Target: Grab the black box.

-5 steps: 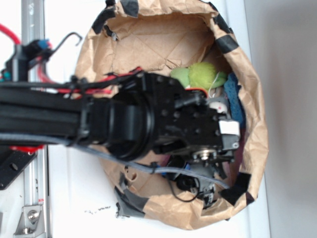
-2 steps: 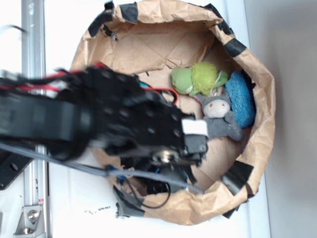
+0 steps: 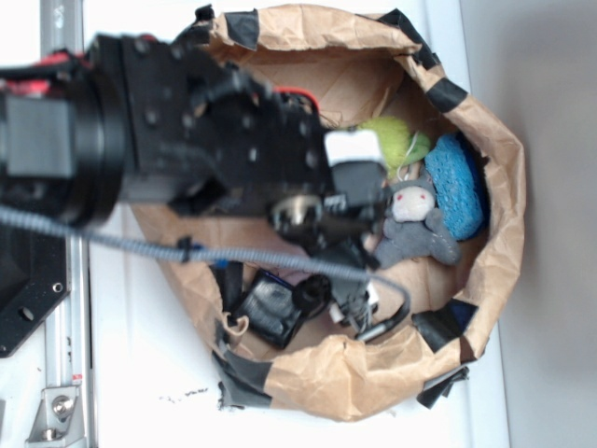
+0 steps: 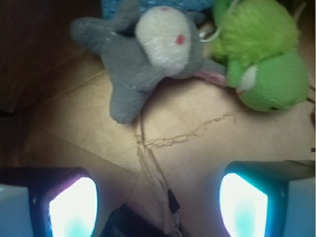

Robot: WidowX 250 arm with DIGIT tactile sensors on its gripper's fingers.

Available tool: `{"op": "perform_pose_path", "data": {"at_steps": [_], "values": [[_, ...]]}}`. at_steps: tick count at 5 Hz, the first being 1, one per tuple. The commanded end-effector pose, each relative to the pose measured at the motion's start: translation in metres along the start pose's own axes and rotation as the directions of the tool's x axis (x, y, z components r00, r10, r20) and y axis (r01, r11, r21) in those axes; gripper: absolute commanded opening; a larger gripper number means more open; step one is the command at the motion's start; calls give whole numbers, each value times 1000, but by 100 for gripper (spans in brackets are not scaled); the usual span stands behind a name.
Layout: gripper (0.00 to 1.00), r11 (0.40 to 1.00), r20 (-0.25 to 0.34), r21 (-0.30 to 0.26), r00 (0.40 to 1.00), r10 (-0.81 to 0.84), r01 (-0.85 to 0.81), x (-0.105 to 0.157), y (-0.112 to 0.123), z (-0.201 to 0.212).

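The black box [image 3: 268, 308] lies low in the brown paper bag [image 3: 485, 140], against the near-left wall, glossy and tilted a little. In the wrist view only a dark corner of it shows at the bottom edge [image 4: 129, 223], between the two finger pads and slightly left of centre.

The gripper [image 4: 157, 202] hangs over the bag floor with its jaws spread wide and nothing between them but bare paper. I judge the task barely begun in its real sense: the arm is inside the bag and close to the box, yet no contact is made, so lining up, lowering, closing and lifting are all left.

Counting outward from the box: one box, one grey plush toy [image 4: 148, 54] lying just beside one green plush toy [image 4: 261, 64], and one blue sponge-like thing [image 3: 462, 187] behind them against the far wall. Both plush toys are well apart from the box. Black tape strips [image 3: 446, 93] patch the bag's rim in several places; I cannot count them all, since the arm hides part of the rim.
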State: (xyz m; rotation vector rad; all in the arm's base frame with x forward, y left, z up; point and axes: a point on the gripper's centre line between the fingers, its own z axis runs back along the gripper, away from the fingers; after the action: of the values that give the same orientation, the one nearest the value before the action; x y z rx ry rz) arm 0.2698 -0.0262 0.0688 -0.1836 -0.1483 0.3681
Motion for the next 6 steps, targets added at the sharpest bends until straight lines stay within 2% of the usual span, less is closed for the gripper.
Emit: {"op": "perform_pose_path", "data": {"at_steps": [1, 2, 3, 4, 5, 6], "values": [[100, 970, -77, 21, 967, -241, 243, -9, -12, -10], [100, 923, -151, -20, 911, -383, 385, -29, -26, -21], [100, 869, -165, -20, 855, -491, 495, -45, -42, -27], [100, 827, -156, -123, 813, -561, 548, -52, -46, -19], [100, 805, -141, -150, 793, -592, 574, -56, -44, -14], [100, 800, -176, -170, 781, -600, 576, -49, -20, 0]]}}
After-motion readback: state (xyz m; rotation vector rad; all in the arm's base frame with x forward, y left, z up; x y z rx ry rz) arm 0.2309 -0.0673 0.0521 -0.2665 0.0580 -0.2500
